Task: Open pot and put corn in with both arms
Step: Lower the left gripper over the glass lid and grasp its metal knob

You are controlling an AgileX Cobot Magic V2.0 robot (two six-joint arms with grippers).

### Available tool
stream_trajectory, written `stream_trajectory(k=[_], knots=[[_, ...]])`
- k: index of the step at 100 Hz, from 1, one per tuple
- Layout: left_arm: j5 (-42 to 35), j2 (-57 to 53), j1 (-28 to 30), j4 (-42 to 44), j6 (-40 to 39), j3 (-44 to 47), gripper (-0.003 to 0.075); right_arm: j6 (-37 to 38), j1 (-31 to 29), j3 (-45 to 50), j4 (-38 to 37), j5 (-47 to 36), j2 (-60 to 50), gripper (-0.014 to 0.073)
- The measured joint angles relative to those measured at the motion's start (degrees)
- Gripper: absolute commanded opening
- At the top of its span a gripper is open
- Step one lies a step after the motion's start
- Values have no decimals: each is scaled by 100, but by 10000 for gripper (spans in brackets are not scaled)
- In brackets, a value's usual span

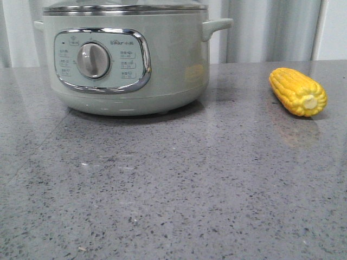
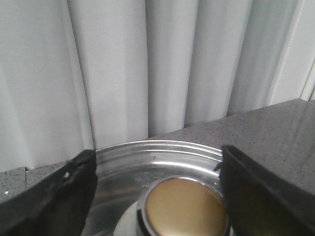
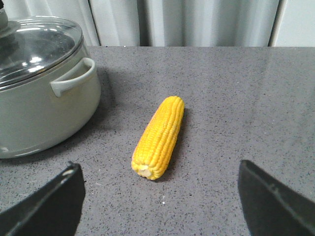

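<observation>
The pale grey-green pot (image 1: 124, 59) stands at the back left of the table, its control panel and dial facing me and its lid on. The yellow corn (image 1: 298, 91) lies on the table to the right of the pot, stub end toward me. No gripper shows in the front view. In the left wrist view my left gripper (image 2: 157, 162) is open just above the steel lid (image 2: 162, 152), its fingers either side of the round gold-topped knob (image 2: 184, 206). In the right wrist view my right gripper (image 3: 162, 189) is open and empty, a little short of the corn's stub end.
The grey speckled table (image 1: 162, 189) spreads in front of the pot and corn. A pale curtain (image 1: 271, 27) hangs behind the table's back edge. The pot's side handle (image 3: 74, 78) points toward the corn, with a gap between them.
</observation>
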Motion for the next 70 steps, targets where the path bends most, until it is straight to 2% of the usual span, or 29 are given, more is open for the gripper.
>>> stream_trajectory(k=[19,40,45,58,70], knots=[[320,65,-180,-14,0,14,462,0,0,0,0,171,0,531],[306,97,-242,41,30,12,447,0,0,0,0,310,0,531],[306,97,-242,41,30,12,416,0,0,0,0,310,0,531],[294,97,-242,41,30,12,249,0,0,0,0,310,0,531],[294,87,-221,21,30,12,144,0,0,0,0,317,0,531]])
